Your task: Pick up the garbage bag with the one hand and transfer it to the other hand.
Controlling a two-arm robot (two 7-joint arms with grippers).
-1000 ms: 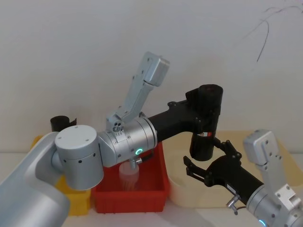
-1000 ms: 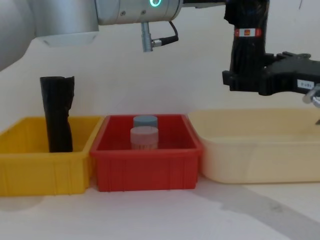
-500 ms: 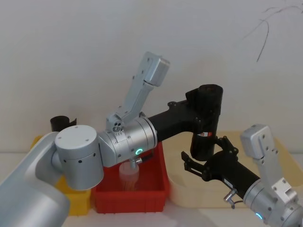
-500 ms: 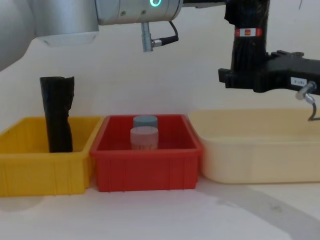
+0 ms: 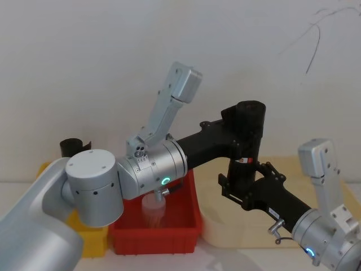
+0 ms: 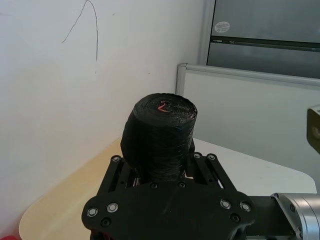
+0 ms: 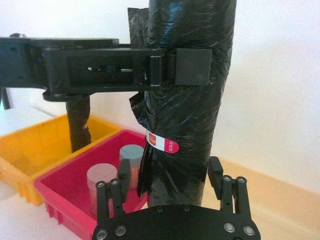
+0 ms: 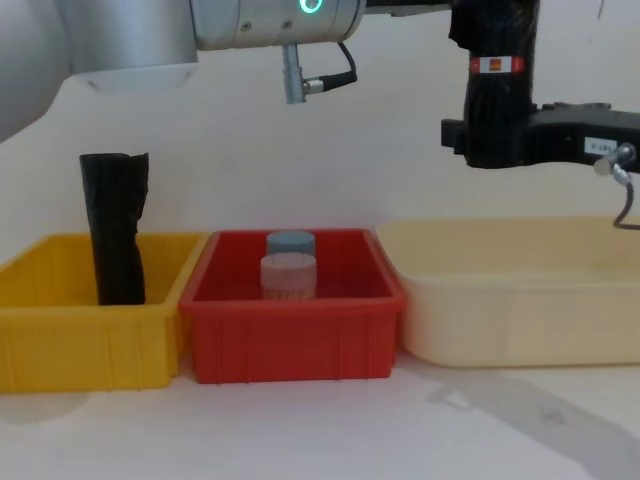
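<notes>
Above and right of the red bin (image 8: 295, 345), my left claw (image 5: 243, 135) is clamped high on the upright garbage bag (image 8: 497, 110), leaving its lower end free for the right claw (image 5: 245, 180) around it; whether that one grips, I cannot tell.

garbage bag (image 5: 252, 116): black roll, red-white label, upright | left hand (image 5: 241, 137) clamps top | right hand (image 5: 243, 186) around bottom

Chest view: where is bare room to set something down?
Bare: table strip before the bins; cream tray, as far as visible. Crowded: red bin, two jars; yellow bin, black roll; overhead, left claw and right claw at the garbage bag.
</notes>
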